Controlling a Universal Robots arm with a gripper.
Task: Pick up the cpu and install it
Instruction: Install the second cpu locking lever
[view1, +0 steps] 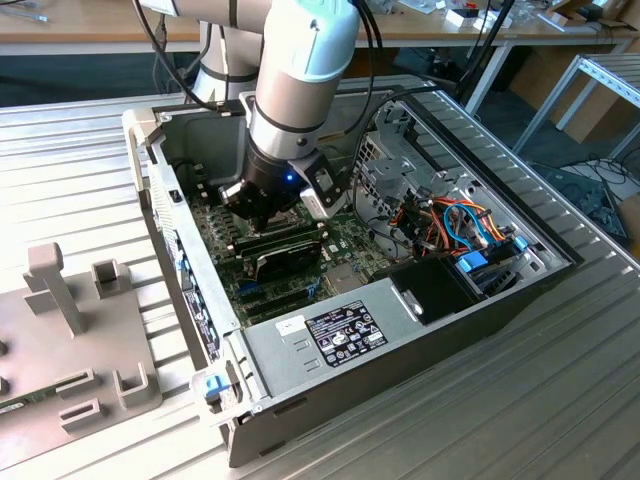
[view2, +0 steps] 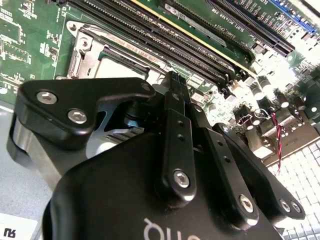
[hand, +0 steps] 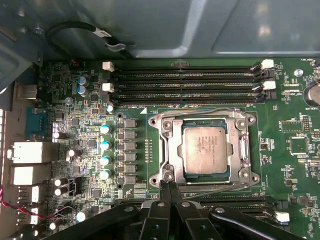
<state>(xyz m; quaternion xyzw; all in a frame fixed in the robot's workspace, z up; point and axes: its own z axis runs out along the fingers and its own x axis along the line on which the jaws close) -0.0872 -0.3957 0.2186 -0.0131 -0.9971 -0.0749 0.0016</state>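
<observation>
claw (hand: 168, 186) fingers together, empty, at socket frame (hand: 205, 150) edge, frame centre.
cpu (hand: 205, 150) sat in socket; risk: tips scraping frame or motherboard (hand: 75, 100) if lowered w/o opening.

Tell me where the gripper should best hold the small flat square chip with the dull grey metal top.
Probably by two opposite side edges of the small flat square chip, coming straight down from above. It lies flat inside the hinged silver metal socket frame, whose sides block any sideways approach. The gripper is beside the frame's corner.

Dull silver-grey cpu (hand: 204, 150); green motherboard (hand: 130, 125); silver socket frame (hand: 165, 145); black fingers (hand: 167, 192).
</observation>
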